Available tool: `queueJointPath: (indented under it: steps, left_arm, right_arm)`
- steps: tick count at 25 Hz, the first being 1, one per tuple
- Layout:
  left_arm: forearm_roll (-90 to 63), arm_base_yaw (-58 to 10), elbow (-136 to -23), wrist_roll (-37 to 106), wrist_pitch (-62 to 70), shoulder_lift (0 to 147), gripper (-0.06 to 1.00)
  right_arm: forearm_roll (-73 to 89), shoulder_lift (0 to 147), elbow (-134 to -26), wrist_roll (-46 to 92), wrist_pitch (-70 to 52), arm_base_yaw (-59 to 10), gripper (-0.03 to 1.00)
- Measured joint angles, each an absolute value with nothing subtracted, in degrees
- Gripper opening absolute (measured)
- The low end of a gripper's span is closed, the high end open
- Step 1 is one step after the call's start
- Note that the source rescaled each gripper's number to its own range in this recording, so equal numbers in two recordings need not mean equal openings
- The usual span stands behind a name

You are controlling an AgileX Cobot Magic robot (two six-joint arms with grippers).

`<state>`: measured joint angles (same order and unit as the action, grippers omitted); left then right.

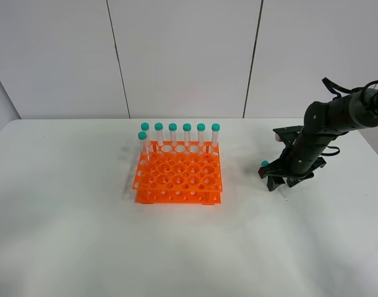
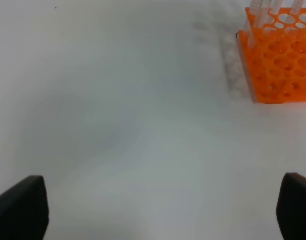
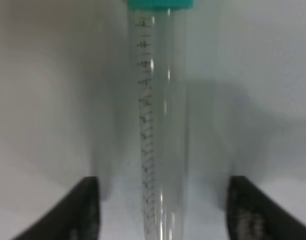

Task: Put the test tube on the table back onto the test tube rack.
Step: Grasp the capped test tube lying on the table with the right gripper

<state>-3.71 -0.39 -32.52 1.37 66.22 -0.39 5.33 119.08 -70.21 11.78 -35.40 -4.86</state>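
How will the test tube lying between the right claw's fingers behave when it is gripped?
The test tube looks round and smooth, so it may roll or slip if the open right claw nudges it first. It appears empty, so it is probably light for its size. Its wider teal cap might curb rolling.

- We see a plain white worktop [image 1: 65,235], matte, with sharp far corners.
- An orange test tube rack [image 1: 178,179] stands on it near the middle.
- Well apart, to the right, we see a teal-capped test tube [image 3: 160,100] that seems to lie on the worktop.
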Motion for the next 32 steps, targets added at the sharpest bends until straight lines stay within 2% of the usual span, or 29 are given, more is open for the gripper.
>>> queueJointPath:
  steps: [4,8,21,32]
  left_arm:
    - [-3.7,-0.4,-32.5,1.4,66.2,-0.4,1.0]
    - [-3.7,-0.4,-32.5,1.4,66.2,-0.4,1.0]
    - [-3.7,-0.4,-32.5,1.4,66.2,-0.4,1.0]
    - [-3.7,-0.4,-32.5,1.4,66.2,-0.4,1.0]
  right_arm:
    - [5.3,119.1,-70.2,11.8,-35.5,-4.9,0.31]
    - [5.3,119.1,-70.2,11.8,-35.7,-4.9,0.0]
    - [5.3,118.0,-70.2,12.9,-36.8,-4.9,0.01]
    - [6.6,101.4,-70.2,17.9,-39.0,-4.9,0.01]
